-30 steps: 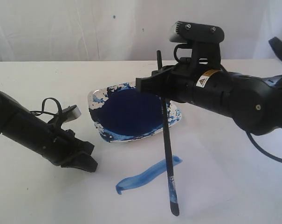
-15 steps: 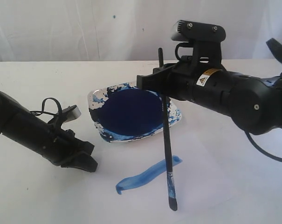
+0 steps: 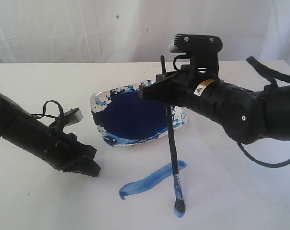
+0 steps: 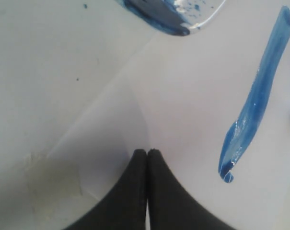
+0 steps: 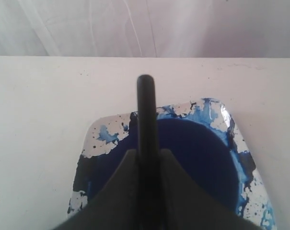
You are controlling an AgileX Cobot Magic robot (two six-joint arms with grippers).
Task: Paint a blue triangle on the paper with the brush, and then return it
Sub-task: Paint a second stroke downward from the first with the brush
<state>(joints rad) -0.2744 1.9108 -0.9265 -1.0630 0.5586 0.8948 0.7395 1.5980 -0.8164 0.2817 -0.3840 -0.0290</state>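
My right gripper [image 3: 147,91] hangs above the dish and is shut on the brush [image 3: 171,143], which stands almost upright. The brush's blue-stained tip [image 3: 179,209] touches the paper [image 3: 212,191] in a small blue blot. No triangle outline shows. A single curved light-blue stroke [image 3: 152,180] lies on the paper beside the brush. The right wrist view shows the black handle [image 5: 145,110] clamped between the fingers [image 5: 121,177]. My left gripper [image 3: 90,167] rests low on the table at the left, shut on nothing. Its closed tips [image 4: 147,152] sit near the stroke [image 4: 254,108] on the paper [image 4: 192,96].
A white dish [image 3: 98,101], splattered with blue, holds a dark blue paint pool [image 3: 133,115] behind the paper. It also fills the right wrist view, dish [image 5: 104,132] and pool [image 5: 197,158]. A white curtain backs the table.
My right arm has shifted a little to the left and turned, carrying the brush. The tip has moved slightly up the paper, and a fresh blue blot shows around it. The left arm is still.
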